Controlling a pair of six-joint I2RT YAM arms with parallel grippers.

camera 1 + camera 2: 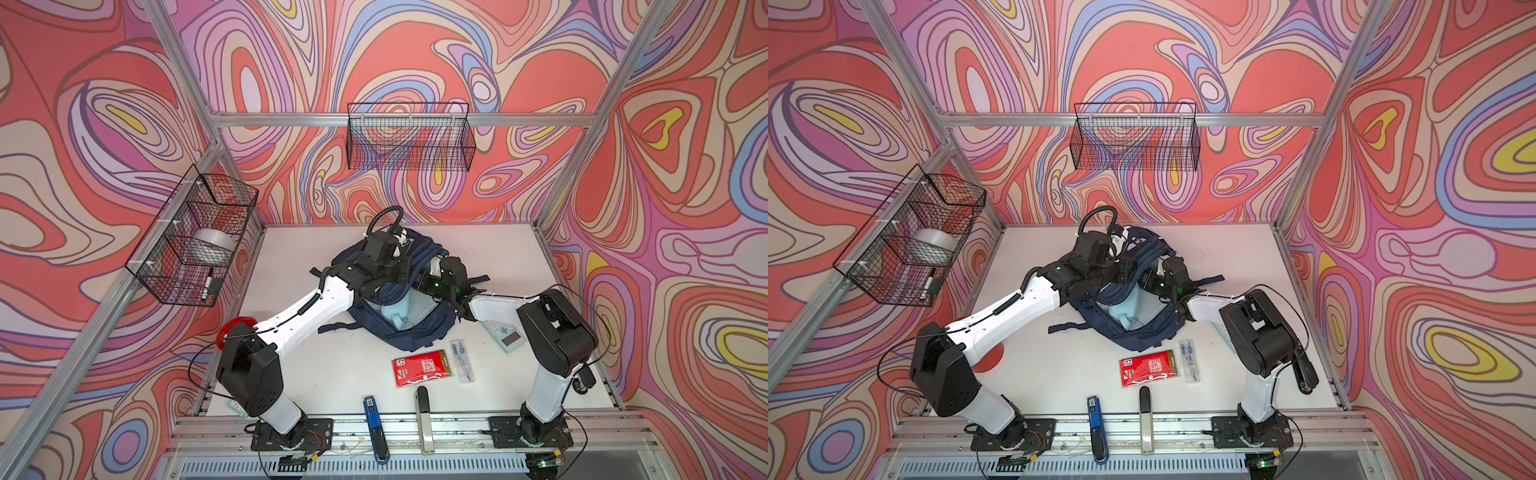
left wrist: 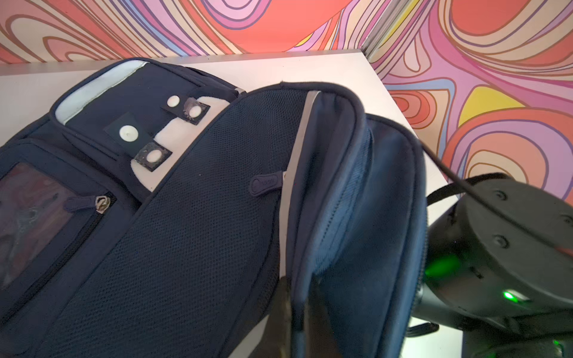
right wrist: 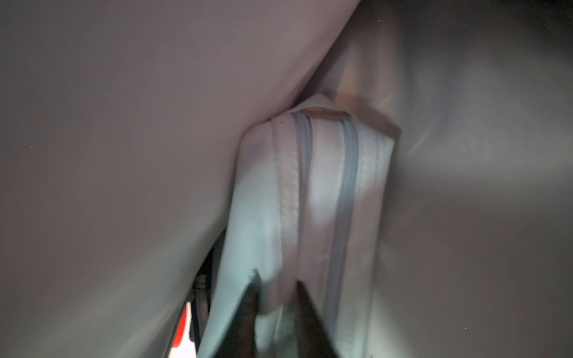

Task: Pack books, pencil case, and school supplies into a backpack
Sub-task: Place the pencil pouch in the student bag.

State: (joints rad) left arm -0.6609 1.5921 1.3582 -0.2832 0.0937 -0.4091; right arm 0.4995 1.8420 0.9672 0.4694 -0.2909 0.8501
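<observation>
The navy backpack (image 1: 415,336) (image 1: 1133,340) lies open in the middle of the table, its grey lining showing. My left gripper (image 2: 297,288) (image 1: 397,270) is shut on the edge of the backpack's top flap (image 2: 328,192) and holds it up. My right gripper (image 3: 277,283) (image 1: 422,286) reaches into the opening and is shut on a fold of the light blue pencil case (image 3: 310,192) (image 1: 395,309), which sits inside against the lining. The red packet (image 1: 419,368), pens pack (image 1: 462,361) and calculator (image 1: 505,336) lie on the table in front. The books are hidden.
A blue stapler (image 1: 374,428) and a black and beige tool (image 1: 424,419) lie at the front edge. A red cup (image 1: 232,328) stands behind my left arm. Wire baskets hang on the left wall (image 1: 195,237) and back wall (image 1: 409,137). My right arm (image 2: 511,248) is close beside the flap.
</observation>
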